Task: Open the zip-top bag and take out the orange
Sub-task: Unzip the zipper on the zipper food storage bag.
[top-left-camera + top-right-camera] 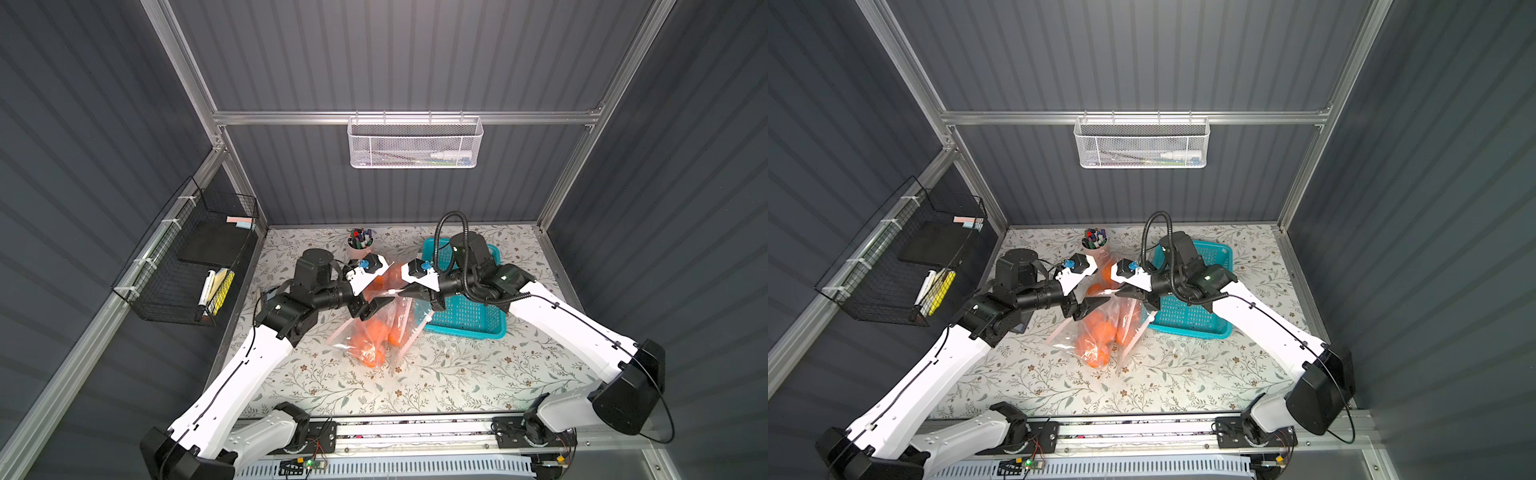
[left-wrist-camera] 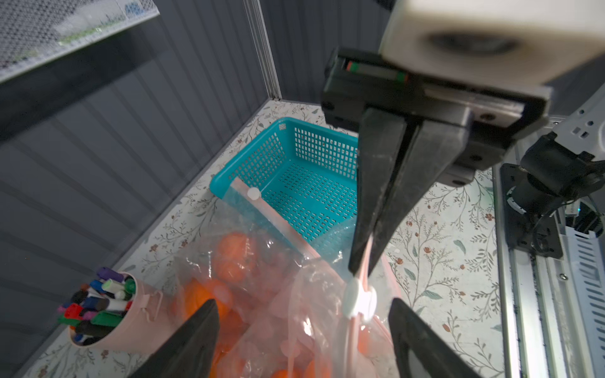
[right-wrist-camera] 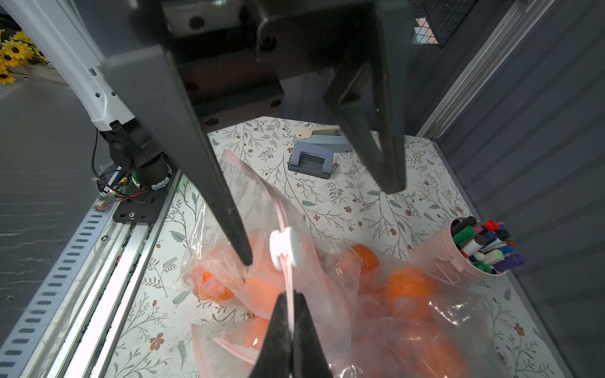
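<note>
Zip-top bag (image 1: 400,316): clear, pink-edged, holding oranges (image 1: 366,352).

The left end effector (image 1: 1097,300) and right end effector (image 1: 1120,290) meet over the zip-top bag (image 1: 1068,337) of oranges (image 1: 1100,332).

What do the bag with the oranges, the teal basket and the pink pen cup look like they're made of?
The bag: thin clear plastic film, glossy; it crinkles, glints, and the oranges show through. The teal basket: likely rigid moulded plastic, one even colour, regular lattice of holes. The pen cup: smooth matte pink; plastic or painted metal, cannot tell.
</note>
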Motion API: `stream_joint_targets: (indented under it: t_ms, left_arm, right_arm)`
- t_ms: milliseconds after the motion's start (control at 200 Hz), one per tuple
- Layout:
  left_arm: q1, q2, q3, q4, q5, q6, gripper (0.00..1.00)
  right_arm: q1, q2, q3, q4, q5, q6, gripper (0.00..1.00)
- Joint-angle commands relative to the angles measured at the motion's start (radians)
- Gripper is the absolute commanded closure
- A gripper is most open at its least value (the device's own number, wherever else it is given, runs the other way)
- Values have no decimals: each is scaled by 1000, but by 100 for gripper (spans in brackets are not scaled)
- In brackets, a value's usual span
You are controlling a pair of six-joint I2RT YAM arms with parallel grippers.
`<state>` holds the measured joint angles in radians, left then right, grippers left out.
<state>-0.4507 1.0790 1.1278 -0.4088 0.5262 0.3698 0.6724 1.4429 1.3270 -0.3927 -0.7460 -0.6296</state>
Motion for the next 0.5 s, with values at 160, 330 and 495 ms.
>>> stream_joint_targets:
  t_ms: [160, 330, 495]
  left_arm:
    - [-5, 45, 34, 22, 66, 110, 36]
    - [-4, 37, 4, 22, 115, 109, 37]
    - [-5, 52, 11, 12, 127, 102, 52]
  right_arm:
    - [5, -2, 14, -40, -53, -4, 100]
    - [4, -3, 14, -40, -56, -4, 100]
    - [2, -5, 14, -41, -56, -5, 100]
